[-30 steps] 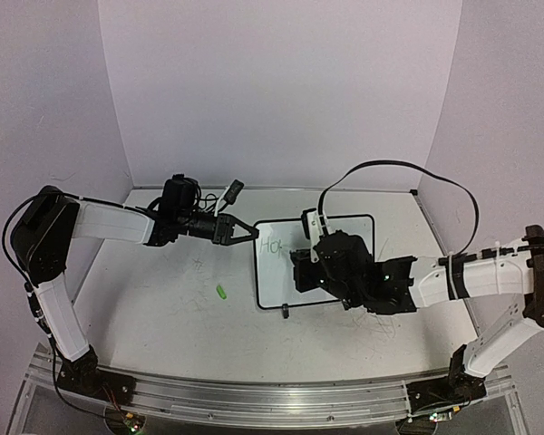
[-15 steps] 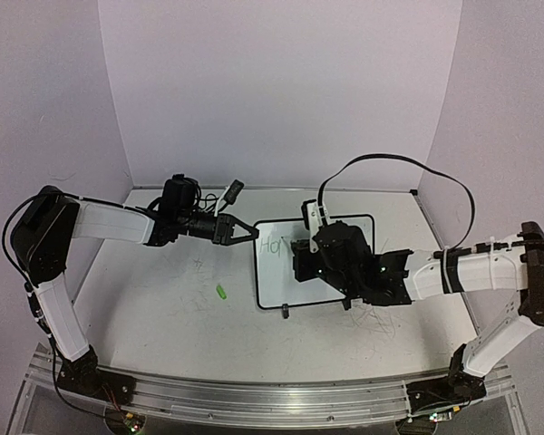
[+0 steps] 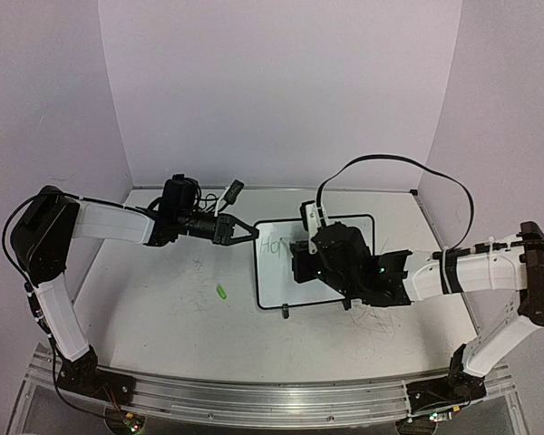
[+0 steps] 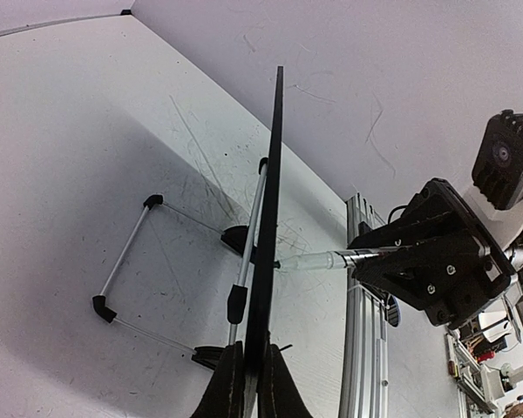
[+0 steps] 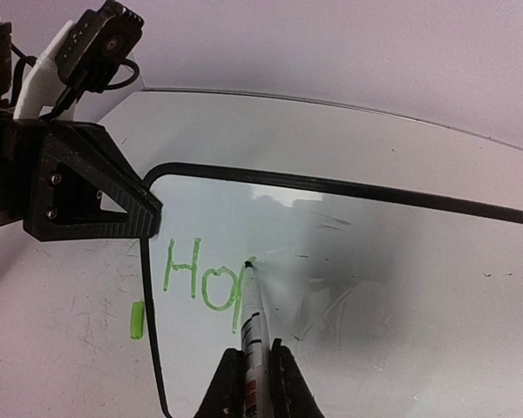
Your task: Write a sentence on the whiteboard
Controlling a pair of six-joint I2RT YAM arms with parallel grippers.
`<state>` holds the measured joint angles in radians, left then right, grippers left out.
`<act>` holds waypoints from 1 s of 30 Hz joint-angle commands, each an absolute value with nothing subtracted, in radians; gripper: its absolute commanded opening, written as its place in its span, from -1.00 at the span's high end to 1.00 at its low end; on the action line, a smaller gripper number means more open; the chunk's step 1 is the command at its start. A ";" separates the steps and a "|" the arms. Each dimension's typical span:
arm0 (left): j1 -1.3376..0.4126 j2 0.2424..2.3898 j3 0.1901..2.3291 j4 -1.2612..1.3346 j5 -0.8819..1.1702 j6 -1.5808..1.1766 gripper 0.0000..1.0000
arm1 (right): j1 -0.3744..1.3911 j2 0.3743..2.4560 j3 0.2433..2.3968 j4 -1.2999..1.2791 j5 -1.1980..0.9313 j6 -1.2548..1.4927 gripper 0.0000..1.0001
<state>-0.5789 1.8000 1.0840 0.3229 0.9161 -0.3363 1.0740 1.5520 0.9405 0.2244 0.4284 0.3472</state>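
The whiteboard (image 3: 274, 281) stands tilted on the table, black-framed and glossy. My left gripper (image 3: 252, 233) is shut on the whiteboard's left edge; in the left wrist view the board (image 4: 270, 218) shows edge-on between the fingertips (image 4: 229, 383). My right gripper (image 5: 255, 366) is shut on a white marker (image 5: 253, 326), whose tip touches the board. Green lettering (image 5: 196, 279) reads "Ho" plus the stem and first curve of a third letter; this much of the sentence shows faintly in the top view (image 3: 272, 245). The right arm hides the board's middle there.
A green marker cap (image 3: 222, 292) lies on the table left of the board. The board's wire stand (image 4: 126, 261) and a black foot (image 3: 284, 314) rest on the scuffed tabletop. An aluminium rail (image 3: 254, 399) runs along the near edge; walls close in on three sides.
The right gripper has shifted slightly up and left over the board, and the green stroke of the third letter has been added. The left arm has held still.
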 commanded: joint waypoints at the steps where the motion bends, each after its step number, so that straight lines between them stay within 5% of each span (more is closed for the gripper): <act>1: -0.588 1.750 1.083 0.339 0.960 -0.347 1.00 | 1.071 1.557 0.960 0.227 0.481 0.371 1.00; 30: -0.588 1.752 1.085 0.339 0.960 -0.348 1.00 | 1.089 1.543 0.911 0.188 0.439 0.426 1.00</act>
<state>-0.5789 1.8000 1.0840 0.3225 0.9143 -0.3365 1.0787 1.5285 0.9012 0.2051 0.4491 0.4207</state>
